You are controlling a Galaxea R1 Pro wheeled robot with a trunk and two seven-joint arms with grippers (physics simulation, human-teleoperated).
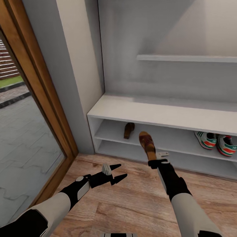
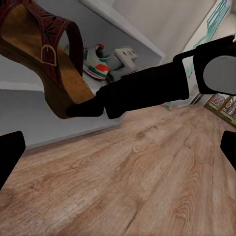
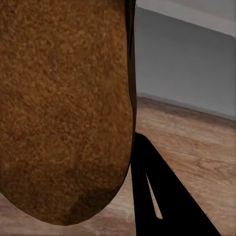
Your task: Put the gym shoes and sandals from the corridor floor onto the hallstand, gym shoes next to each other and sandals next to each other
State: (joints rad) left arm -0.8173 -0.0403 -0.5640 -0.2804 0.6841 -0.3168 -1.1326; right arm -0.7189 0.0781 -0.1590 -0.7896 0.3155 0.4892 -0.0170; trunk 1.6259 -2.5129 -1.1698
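Over light brown wood-plank corridor floor [image 1: 131, 200], in front of the wide low pale-grey hallstand [image 1: 158, 113] with two open shelf tiers, was held the second dark brown buckled-strap sandal with tan footbed [image 1: 147, 144], pinched at its heel by the right gripper [image 1: 157, 162], toe aimed at the upper tier. Best pushed level under that tier's top edge, steered toward the first brown sandal [image 1: 129, 130] lying deeper in the hallstand's left part, and set down just beside it. Parked already in the hallstand's right part were the two white gym shoes with green stripes and red accents [image 1: 215, 142], well clear; hung spread wide and empty above the planks near the hallstand's left end was the left gripper [image 1: 118, 172], out of the way.
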